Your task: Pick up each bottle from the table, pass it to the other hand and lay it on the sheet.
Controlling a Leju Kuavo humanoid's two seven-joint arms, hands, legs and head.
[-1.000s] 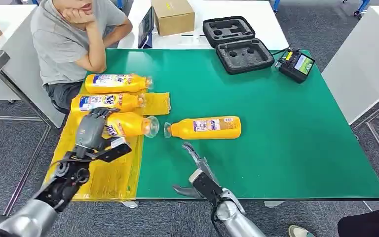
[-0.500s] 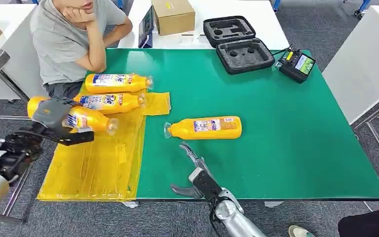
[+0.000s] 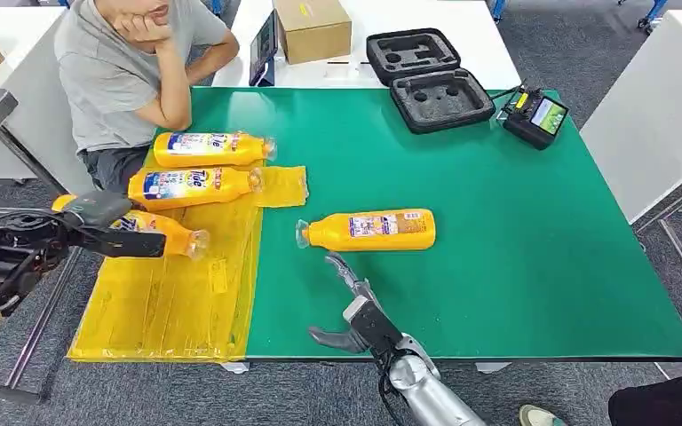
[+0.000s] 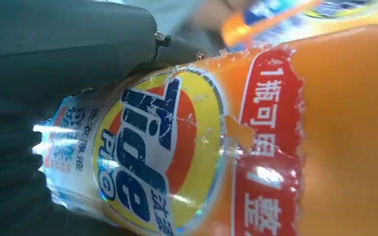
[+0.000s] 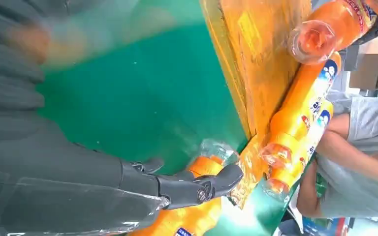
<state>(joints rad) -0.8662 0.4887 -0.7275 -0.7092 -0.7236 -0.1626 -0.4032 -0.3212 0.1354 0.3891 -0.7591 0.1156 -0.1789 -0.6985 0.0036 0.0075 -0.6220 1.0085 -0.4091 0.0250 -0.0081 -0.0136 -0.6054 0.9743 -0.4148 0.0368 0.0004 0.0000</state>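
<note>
Under the left hand (image 3: 98,213), much of the orange plastic detergent bottle (image 3: 162,232) is hidden; dark fingers (image 4: 44,49) clamp its labelled body above the yellow plastic sheet (image 3: 178,293). Beyond the right hand (image 3: 355,311), whose fingers are spread apart and empty over the green desk (image 3: 497,248), lies a second orange bottle (image 3: 368,230).

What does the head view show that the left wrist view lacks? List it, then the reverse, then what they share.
Head view alone: the green table, the yellow sheet, two bottles lying on the sheet, one bottle on the green, the open right robot hand, a black foam case, and a seated person.
Left wrist view alone: the held bottle's label up close, a round yellow and blue logo and a red panel with white characters.
Both: the left robot hand gripping an orange bottle.
</note>
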